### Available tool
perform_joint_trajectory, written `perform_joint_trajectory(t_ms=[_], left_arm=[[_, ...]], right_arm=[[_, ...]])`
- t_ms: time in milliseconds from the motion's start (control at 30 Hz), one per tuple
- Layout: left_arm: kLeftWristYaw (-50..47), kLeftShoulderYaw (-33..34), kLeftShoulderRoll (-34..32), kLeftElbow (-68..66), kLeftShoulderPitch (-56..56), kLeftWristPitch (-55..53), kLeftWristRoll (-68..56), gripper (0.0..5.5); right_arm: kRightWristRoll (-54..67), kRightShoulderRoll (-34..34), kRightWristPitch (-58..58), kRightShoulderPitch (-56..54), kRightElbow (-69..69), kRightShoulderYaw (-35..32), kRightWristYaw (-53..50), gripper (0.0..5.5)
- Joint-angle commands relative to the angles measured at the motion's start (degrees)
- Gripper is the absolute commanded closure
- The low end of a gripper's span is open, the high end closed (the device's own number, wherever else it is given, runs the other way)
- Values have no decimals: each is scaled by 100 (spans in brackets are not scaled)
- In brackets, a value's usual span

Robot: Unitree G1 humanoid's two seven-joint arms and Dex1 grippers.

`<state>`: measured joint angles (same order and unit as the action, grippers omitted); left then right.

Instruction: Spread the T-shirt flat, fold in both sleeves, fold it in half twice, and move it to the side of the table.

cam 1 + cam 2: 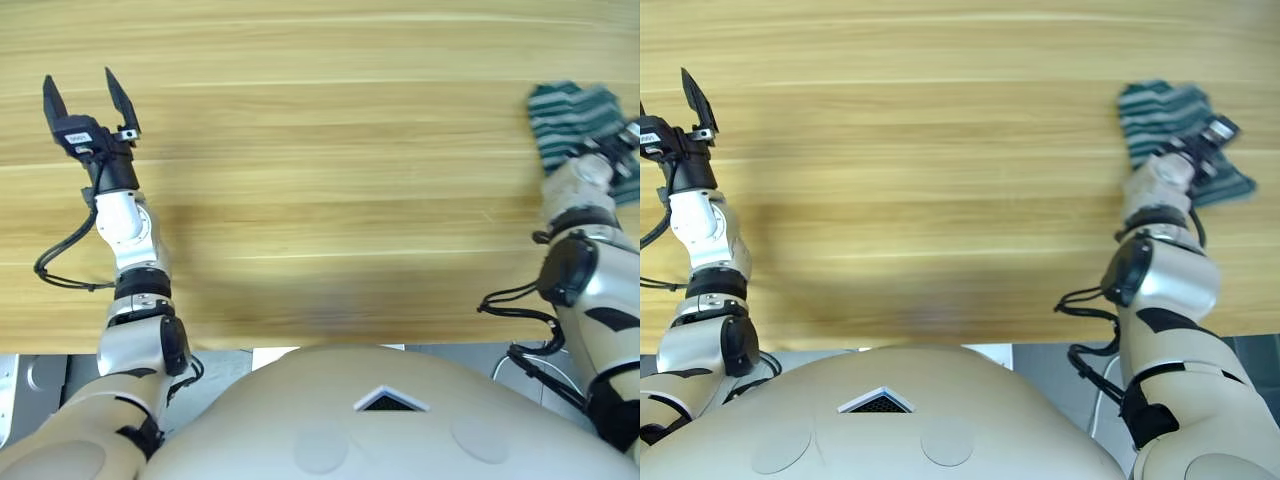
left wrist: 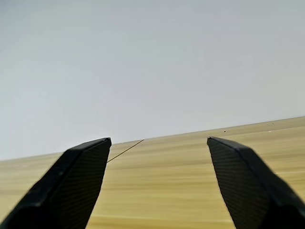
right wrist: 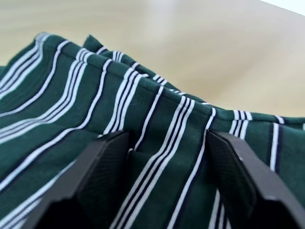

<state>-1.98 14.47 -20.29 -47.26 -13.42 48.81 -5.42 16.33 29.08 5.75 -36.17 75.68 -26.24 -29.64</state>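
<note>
The T-shirt (image 1: 570, 115), dark green with thin white stripes, is folded into a small bundle at the far right of the wooden table (image 1: 330, 200). My right gripper (image 3: 167, 138) is moving it fast across the table, part open, with striped fabric (image 3: 95, 95) bunched between and beyond the two black fingers. From the head camera the right wrist covers the near part of the bundle (image 1: 1165, 110). My left gripper (image 1: 80, 78) is held above the table's left side, open and holding nothing, fingertips pointing away from me. Its own camera sees both fingers spread over bare wood (image 2: 157, 143).
The wooden table runs wide between the two arms, with its near edge (image 1: 330, 335) just in front of me. Beyond the far edge a plain pale wall (image 2: 152, 62) appears in the left wrist view.
</note>
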Motion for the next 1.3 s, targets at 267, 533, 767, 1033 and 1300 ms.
perform_joint_trajectory(t_ms=[267, 533, 767, 1033, 1300], left_arm=[[-197, -376, 683, -1333, -1451, -509, 488, 174], [-580, -1080, 1707, -2255, -1794, -775, 1179, 174], [-249, -1526, 2224, -1184, -463, 44, 1262, 168], [384, -1720, 2104, 1445, 1794, -429, 686, 168], [443, -1387, 2227, 1367, 1107, -1046, 260, 168]], right_arm=[[-648, -661, 1508, -300, -279, 205, -108, 256], [-3000, -3344, 2236, -506, -159, 3039, 1262, 256], [-3027, -3400, 3075, 1107, -1099, 3320, 1600, 198], [-2826, -3263, 2460, 3710, -4610, 3643, 2158, 168], [-2666, -3065, 2084, 2556, -3268, 3323, 2235, 168]])
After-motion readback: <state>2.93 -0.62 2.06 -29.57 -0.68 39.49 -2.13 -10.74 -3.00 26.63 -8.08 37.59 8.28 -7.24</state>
